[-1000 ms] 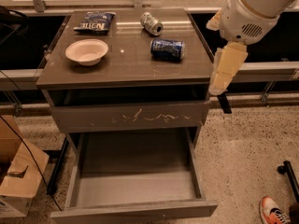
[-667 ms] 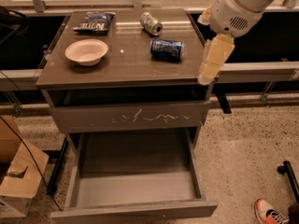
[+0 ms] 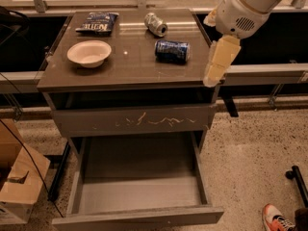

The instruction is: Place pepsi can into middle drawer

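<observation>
The small dark blue metal pepsi can (image 3: 172, 51) is laid sideways on the grey-brown counter (image 3: 130, 71), inward from the cream gripper (image 3: 210, 82) at its edge; whether that is open cannot be told. The can may be rolled away if nudged off-centre.

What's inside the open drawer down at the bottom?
The middle drawer shows only bare grey floor; its back is hidden under the scratched drawer front. The gripper hangs by the table's right edge.

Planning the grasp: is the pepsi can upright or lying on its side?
On its side: the pepsi can lies lengthwise on the tabletop, ends pointing left and right. The gripper hangs at the tabletop's right edge, apart from it.
</observation>
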`<control>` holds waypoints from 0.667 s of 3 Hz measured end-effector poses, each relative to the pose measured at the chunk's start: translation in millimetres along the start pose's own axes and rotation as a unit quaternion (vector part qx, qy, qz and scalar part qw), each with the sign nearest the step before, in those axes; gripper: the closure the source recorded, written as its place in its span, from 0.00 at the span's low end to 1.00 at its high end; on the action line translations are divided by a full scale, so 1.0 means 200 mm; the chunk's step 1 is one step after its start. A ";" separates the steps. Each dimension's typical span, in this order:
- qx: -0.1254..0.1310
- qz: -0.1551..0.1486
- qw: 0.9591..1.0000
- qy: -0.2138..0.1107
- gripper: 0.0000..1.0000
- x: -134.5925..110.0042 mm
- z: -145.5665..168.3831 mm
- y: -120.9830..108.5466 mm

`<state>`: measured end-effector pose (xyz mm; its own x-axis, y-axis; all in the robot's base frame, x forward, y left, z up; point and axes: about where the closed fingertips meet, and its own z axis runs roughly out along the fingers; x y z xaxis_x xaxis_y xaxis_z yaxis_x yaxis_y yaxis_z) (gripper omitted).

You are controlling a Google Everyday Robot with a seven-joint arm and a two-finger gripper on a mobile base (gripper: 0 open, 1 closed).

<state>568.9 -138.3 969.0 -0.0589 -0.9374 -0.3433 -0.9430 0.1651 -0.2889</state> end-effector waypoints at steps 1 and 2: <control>-0.007 -0.004 1.000 -0.019 0.00 -0.10 0.13 -0.07; -0.009 -0.020 0.999 -0.044 0.00 -0.24 0.30 -0.18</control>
<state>625.1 -81.8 943.0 0.0077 -0.9124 -0.4093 -0.9501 0.1210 -0.2876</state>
